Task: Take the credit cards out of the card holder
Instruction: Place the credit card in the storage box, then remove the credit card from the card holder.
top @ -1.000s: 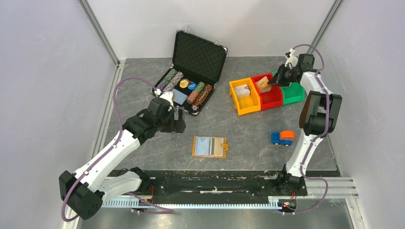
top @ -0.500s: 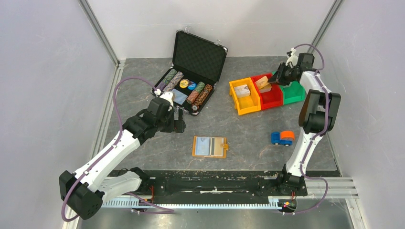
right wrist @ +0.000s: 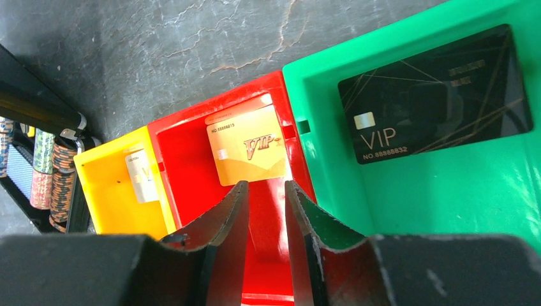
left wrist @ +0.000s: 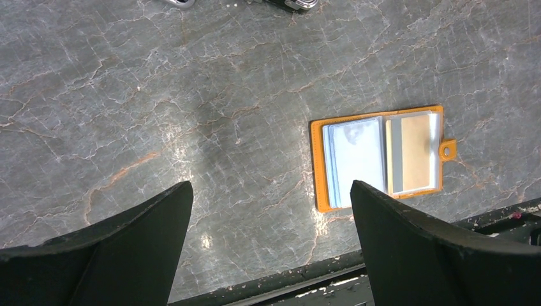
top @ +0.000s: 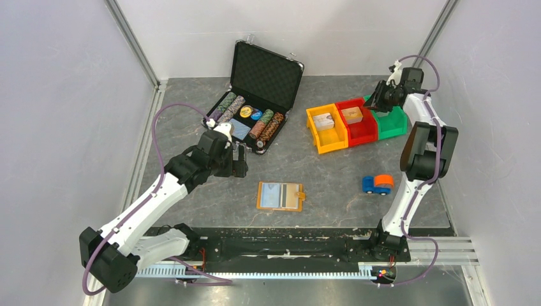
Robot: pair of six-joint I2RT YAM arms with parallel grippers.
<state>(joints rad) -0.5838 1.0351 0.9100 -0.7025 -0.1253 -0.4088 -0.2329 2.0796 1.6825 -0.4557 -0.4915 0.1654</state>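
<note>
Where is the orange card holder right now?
In the top view, the card holder lies open on the table near its front edge, midway between the arms; the left gripper hovers up-left of it, a blue-and-orange toy to its right.

Dark grey, marble-veined tabletop [top: 319, 172]: we look down on pale cracks and a rust-coloured streak [left wrist: 121, 172] running across it beneath the left gripper [left wrist: 271, 191], with a soft patch of glare [left wrist: 205, 241] just nearer us. Plain pale grey walls close the scene in, the left wall [top: 57, 95] out beyond that gripper's left side, the back wall [top: 287, 25] far ahead of it and the right wall [top: 504, 127] past the right gripper [top: 375, 102]. Slanting aluminium corner posts [top: 131, 41] join them. Behind both grippers we see a black base plate [top: 287, 245] and a pale slotted rail [top: 287, 275]. The light is even and diffuse.
</note>
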